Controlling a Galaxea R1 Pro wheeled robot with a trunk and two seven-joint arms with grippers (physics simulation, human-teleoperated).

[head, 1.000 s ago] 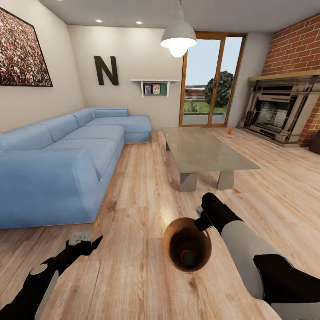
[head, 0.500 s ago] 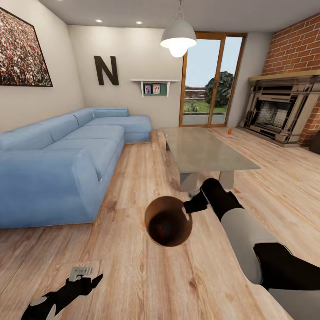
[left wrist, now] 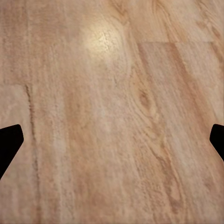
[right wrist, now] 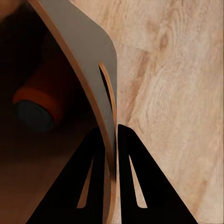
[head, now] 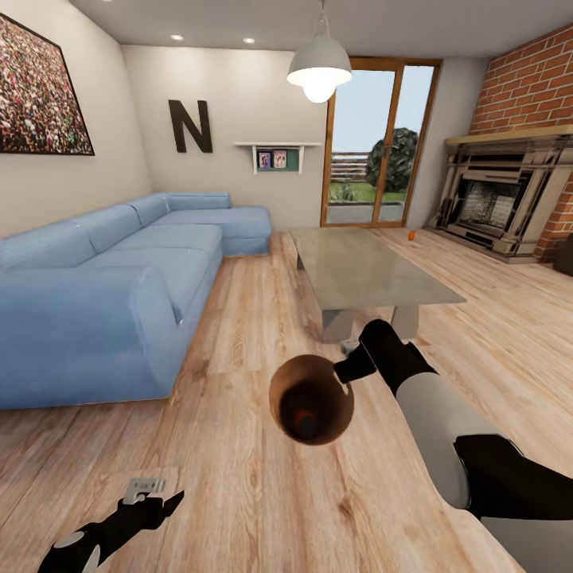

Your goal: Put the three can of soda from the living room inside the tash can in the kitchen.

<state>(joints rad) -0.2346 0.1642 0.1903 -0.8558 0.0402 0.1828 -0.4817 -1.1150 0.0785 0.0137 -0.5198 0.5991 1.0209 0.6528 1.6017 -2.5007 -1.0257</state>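
The left gripper (head: 151,495) hangs low over the plank floor (head: 239,493), its jaws spread wide with bare wood between the fingertips (left wrist: 9,140); the right gripper (head: 347,371) is clenched on the rim of the bin (head: 311,399), one finger inside the wall (right wrist: 93,84) and one outside, holding it off the floor and tipped so its brown inside faces the head camera; an orange-red can (right wrist: 39,100) lies inside it; beyond stands the low grey table (head: 366,274), the blue sofa (head: 111,278) at left; far off, another orange can (head: 411,235) sits on the floor near the brick fireplace (head: 501,199).
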